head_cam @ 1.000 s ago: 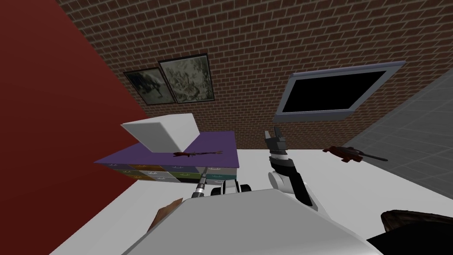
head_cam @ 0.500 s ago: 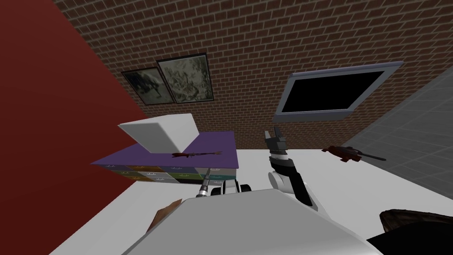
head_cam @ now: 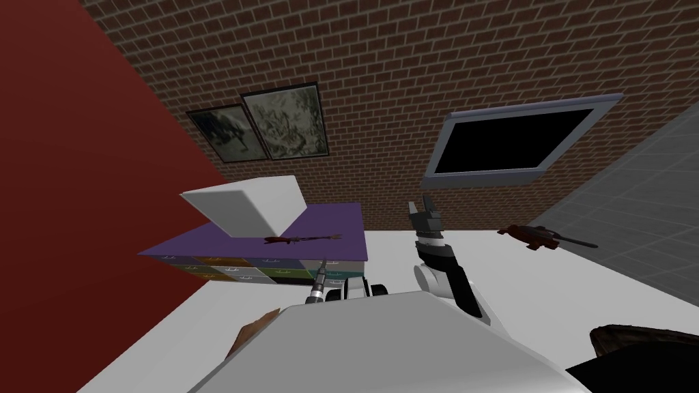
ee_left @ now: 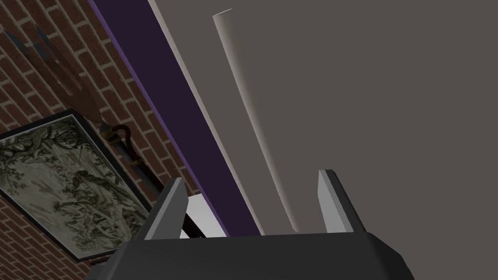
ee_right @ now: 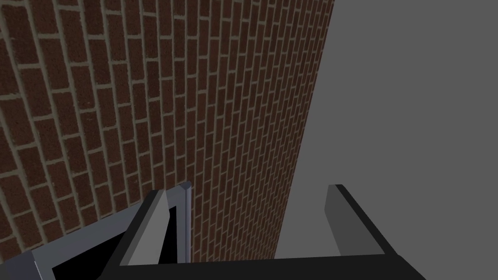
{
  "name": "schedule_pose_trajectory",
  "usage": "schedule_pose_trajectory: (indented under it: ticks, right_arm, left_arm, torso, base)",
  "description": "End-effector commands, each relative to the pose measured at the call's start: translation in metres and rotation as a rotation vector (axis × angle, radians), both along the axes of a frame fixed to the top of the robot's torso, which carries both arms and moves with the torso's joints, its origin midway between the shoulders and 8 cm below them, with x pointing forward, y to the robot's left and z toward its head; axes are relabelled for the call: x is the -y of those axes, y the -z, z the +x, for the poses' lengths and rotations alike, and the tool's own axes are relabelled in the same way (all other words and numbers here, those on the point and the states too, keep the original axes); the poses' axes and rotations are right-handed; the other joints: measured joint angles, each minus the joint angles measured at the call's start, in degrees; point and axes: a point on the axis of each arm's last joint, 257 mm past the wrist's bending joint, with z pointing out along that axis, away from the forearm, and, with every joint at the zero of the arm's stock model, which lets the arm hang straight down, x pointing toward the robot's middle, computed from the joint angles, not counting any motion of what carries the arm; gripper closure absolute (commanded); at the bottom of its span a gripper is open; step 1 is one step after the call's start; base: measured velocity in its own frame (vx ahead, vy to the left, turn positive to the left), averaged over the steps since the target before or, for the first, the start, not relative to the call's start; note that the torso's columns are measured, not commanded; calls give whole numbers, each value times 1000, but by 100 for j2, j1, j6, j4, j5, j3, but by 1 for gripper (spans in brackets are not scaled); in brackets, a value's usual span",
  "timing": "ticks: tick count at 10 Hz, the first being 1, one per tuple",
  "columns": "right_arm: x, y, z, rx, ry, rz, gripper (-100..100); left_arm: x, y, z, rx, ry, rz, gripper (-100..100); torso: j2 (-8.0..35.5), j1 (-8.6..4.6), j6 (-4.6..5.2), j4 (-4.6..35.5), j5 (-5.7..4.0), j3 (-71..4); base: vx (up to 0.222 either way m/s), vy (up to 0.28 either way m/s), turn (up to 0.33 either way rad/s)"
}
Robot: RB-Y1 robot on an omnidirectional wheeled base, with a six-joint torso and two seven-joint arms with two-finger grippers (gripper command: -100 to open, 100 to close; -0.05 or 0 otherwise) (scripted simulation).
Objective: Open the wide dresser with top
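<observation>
Left jaws stand open at the dresser [head_cam: 273,266], its pale drawer handle [ee_left: 253,121] between them; right jaws open too.

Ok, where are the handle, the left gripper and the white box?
handle [ee_left: 256,116]: left wrist view, middle of the pale bar.
left gripper [ee_left: 252,176]: left wrist view, midway between its open fingertips.
white box [head_cam: 235,210]: head view, its near face.

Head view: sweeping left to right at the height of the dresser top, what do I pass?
Red wall, white box on the purple dresser top, thin dark red item hanging in the air above that top, right gripper, dark red object on the floor, grey tiled wall.
</observation>
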Motion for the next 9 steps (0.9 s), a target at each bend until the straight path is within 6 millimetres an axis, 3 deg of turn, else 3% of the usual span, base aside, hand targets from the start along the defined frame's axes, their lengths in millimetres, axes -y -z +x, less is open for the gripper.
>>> schedule_pose_trajectory:
  ticks: [1,4,5,9]
  right_arm:
    - [0,0,0,0,0,0,0]
    - [0,0,0,0,0,0,0]
    - [0,0,0,0,0,0,0]
    - [0,0,0,0,0,0,0]
  left_arm:
    - [0,0,4,-5,5,1,100]
    - [0,-1,9,-11,13,2,100]
    - [-1,8,1,-37,7,3,100]
    - [1,-4,5,-5,22,2,100]
  torso:
    - [25,10,-12,-17,8,7]
    - [83,-41,0,64,-36,29]
    - [68,-47,0,60,-38,22]
    - [70,-36,-4,52,-31,23]
  base:
    - [-181,6,19]
    - [-220,20,35]
    - [-96,12,4]
    - [-188,15,26]
